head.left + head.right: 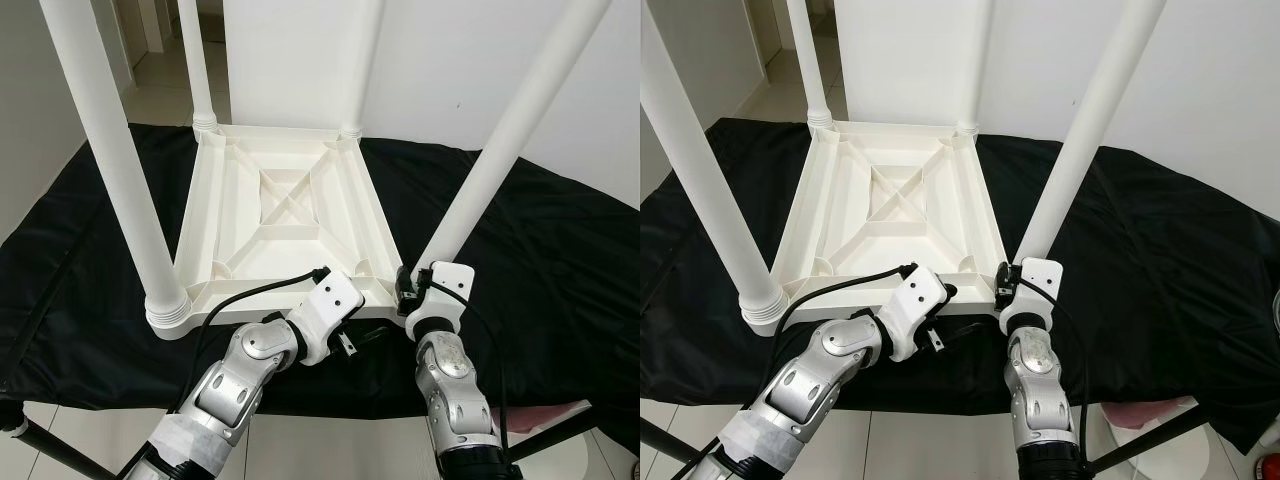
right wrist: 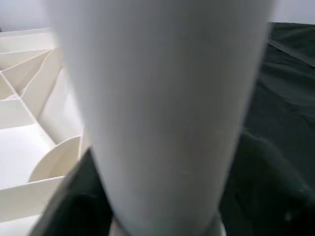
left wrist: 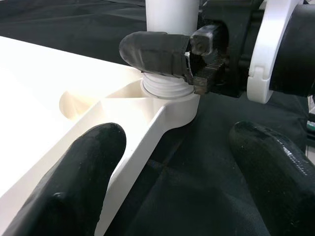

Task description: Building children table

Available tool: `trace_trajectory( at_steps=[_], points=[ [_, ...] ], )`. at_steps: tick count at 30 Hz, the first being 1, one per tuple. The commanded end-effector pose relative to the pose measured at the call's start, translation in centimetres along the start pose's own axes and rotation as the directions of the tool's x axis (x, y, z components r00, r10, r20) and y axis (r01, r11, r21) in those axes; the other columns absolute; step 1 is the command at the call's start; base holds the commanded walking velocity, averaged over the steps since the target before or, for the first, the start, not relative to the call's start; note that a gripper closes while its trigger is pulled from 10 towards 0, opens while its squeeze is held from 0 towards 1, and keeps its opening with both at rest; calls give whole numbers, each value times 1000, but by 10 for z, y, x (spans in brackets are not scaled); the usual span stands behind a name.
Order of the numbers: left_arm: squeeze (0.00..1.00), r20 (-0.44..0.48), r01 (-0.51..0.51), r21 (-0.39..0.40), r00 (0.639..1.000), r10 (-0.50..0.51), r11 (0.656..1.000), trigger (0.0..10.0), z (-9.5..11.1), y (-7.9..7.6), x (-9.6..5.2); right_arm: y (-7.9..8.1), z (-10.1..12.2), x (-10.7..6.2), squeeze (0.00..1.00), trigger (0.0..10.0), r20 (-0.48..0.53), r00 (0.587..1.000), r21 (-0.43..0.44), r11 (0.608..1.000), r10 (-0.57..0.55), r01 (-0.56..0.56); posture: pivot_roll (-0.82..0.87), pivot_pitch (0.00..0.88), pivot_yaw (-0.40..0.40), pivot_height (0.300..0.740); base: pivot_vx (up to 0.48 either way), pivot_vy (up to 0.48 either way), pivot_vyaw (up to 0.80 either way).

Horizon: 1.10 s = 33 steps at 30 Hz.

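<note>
From my head cameras, all four table legs run out past the top edge, so I cannot see their free ends. The right gripper is hidden behind its own wrist housing at the foot of the near-right leg. In my right wrist view that leg is a blurred white column, cut off top and bottom, masking the fingers.

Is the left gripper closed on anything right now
No, the left gripper has its fingers spread apart over the tabletop corner, gripping nothing.
</note>
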State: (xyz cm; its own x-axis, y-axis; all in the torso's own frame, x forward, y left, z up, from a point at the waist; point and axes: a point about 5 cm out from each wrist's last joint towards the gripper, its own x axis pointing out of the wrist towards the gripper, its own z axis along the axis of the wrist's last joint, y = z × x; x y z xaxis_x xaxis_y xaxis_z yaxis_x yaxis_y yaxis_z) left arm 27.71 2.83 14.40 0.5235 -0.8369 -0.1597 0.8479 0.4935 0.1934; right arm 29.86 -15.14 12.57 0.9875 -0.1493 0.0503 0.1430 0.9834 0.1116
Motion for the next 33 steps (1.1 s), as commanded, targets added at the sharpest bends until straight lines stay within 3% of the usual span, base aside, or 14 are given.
trace_trajectory(
  at_steps=[1,7,8,9,10,12,15,18,20,23,25,31,33],
  points=[
    [0,3,16,11,1000,-16,1000,10000,1,-4,1,-9,0,-2,1000,10000,-8,999,11,999,-33,33,42,16,-64,740,0,0,0],
    [0,3,18,9,1000,-18,1000,10000,0,-6,1,-15,5,-5,1000,10000,27,999,5,999,39,-39,40,14,-64,740,0,0,0],
    [0,3,18,8,1000,-18,1000,10000,0,-6,1,-20,4,-6,925,10000,16,995,3,995,95,-95,39,16,-64,740,0,0,0],
    [0,3,18,8,1000,-18,1000,10000,0,-6,1,-20,4,-6,925,10000,16,995,3,995,95,-95,39,16,-64,740,0,0,0],
    [0,2,18,7,1000,-18,1000,10000,0,-6,1,-24,3,-8,0,10000,1,987,2,987,161,-161,37,18,-63,740,0,0,0],
    [0,1,17,6,1000,-17,1000,10000,0,-6,1,-32,2,-9,0,10000,-28,962,-14,962,272,-273,36,19,-64,740,0,0,0],
    [0,1,17,7,1000,-17,1000,10000,0,-6,1,-34,2,-9,0,10000,-36,952,-18,953,303,-303,36,19,-64,740,0,0,0],
    [0,1,21,7,1000,-21,1000,10000,0,-5,1,-41,2,-7,0,10000,-66,909,-79,906,411,-415,23,25,-49,740,0,0,0],
    [0,1,21,7,1000,-21,1000,10000,0,-5,1,-41,2,-7,0,10000,-66,909,-79,906,411,-415,23,25,-49,740,0,0,0],
    [0,1,25,8,1000,-25,1000,10000,1,-5,2,-47,5,-3,0,10000,-109,830,-166,813,547,-558,17,28,-44,740,0,0,0],
    [0,1,26,8,1000,-26,1000,10000,1,-4,2,-47,7,0,0,10000,-121,802,-181,782,584,-597,16,31,-42,740,0,0,0],
    [0,3,24,7,1000,-25,1000,10000,2,-4,3,-42,7,9,0,10000,-159,744,-214,713,650,-668,18,33,-44,740,0,0,0],
    [0,3,24,7,1000,-24,1000,10000,2,-4,3,-41,7,10,0,10000,-161,741,-217,709,652,-671,18,33,-44,740,0,0,0]
  ],
)
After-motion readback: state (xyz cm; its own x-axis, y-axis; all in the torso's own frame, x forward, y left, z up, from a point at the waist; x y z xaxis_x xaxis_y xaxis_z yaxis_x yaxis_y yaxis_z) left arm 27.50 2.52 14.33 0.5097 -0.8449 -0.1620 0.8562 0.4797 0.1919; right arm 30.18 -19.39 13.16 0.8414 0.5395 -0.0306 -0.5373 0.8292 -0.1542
